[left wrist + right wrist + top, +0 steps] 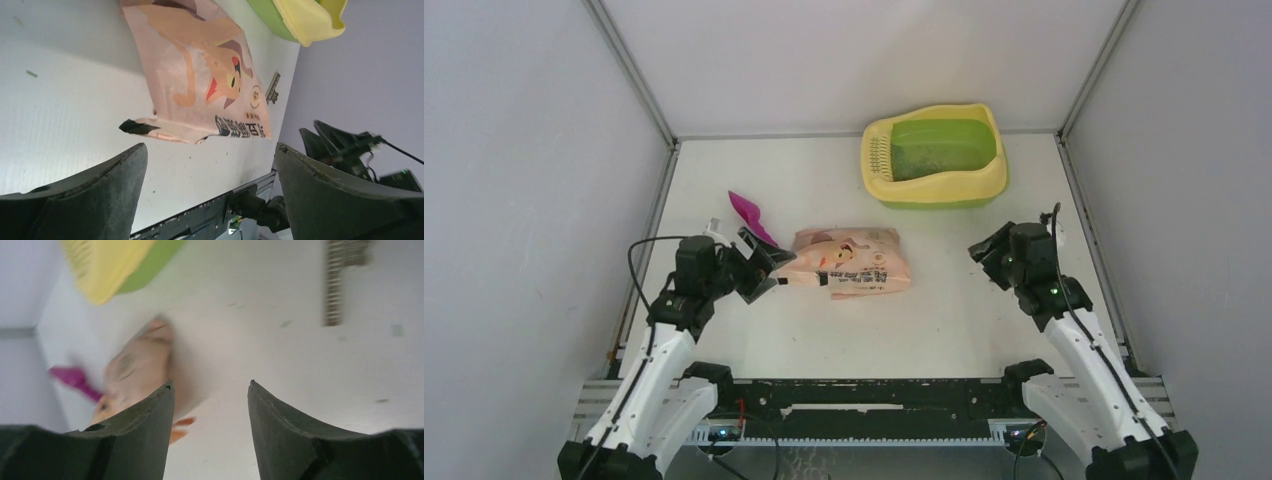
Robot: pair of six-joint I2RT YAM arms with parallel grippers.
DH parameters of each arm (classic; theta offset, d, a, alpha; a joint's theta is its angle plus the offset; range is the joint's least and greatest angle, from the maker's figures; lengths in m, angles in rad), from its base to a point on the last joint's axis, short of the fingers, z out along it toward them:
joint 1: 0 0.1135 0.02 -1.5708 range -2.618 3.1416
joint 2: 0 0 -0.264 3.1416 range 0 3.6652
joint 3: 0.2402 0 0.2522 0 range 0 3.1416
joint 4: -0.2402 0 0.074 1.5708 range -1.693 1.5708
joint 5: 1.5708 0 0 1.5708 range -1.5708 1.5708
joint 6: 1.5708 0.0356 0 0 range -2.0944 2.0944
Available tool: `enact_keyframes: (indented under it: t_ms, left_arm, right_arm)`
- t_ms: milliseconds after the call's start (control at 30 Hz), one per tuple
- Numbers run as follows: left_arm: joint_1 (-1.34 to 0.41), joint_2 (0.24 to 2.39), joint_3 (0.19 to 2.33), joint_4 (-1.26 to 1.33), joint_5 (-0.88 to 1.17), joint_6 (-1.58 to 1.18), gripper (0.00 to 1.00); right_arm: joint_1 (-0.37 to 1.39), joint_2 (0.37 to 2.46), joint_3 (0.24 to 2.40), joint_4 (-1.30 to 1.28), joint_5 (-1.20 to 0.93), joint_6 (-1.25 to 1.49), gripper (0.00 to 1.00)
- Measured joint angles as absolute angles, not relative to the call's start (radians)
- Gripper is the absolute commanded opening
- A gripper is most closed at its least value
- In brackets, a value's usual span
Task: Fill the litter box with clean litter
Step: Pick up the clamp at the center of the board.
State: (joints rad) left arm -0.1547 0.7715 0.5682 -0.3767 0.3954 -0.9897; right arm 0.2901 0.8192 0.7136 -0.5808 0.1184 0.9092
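We saw a peach-pink bag point(852, 262) with a cat printed on it lying flat on the white table point(944, 330), and we placed everything else by that bag. A magenta scoop point(751, 215) lay just off the bag's left end, on its far side, with the scoop's near end hidden behind the left gripper point(769, 268). That gripper hovered just beside the bag's left end, its fingers spread wide with nothing between them. In the left wrist view the bag's ragged torn corner point(137, 127) lay just ahead of those fingers. The right gripper point(984, 255) hung to the right of the bag, apart from it, its fingers also parted and holding nothing.

The litter box point(934, 185) stood upright beyond the bag and to its right, well apart from it. The floor of its basin point(954, 135) looked darker and greyish, which we took for litter point(939, 162), though the grains were too small to make out. The box had a pale yellow rim around the lime-green basin, with a slotted grille point(879, 155) at its left end.
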Motion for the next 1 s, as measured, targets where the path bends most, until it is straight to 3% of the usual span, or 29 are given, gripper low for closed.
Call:
enact_keyframes:
  t_ms: [200, 433, 1000]
  left_arm:
    - [-0.155, 0.678, 0.601, -0.503, 0.396, -0.940, 1.00]
    - [-0.155, 0.652, 0.651, -0.569, 0.406, -0.886, 1.00]
    - [-0.155, 0.735, 0.651, -0.529, 0.477, -0.881, 1.00]
  right_arm:
    - [0.039, 0.891, 0.606, -0.576, 0.124, 0.797, 0.59]
    - [-0.173, 1.028, 0.601, -0.461, 0.074, 0.702, 0.47]
    - [-0.308, 1.364, 0.601, -0.242, -0.128, 0.608, 0.42]
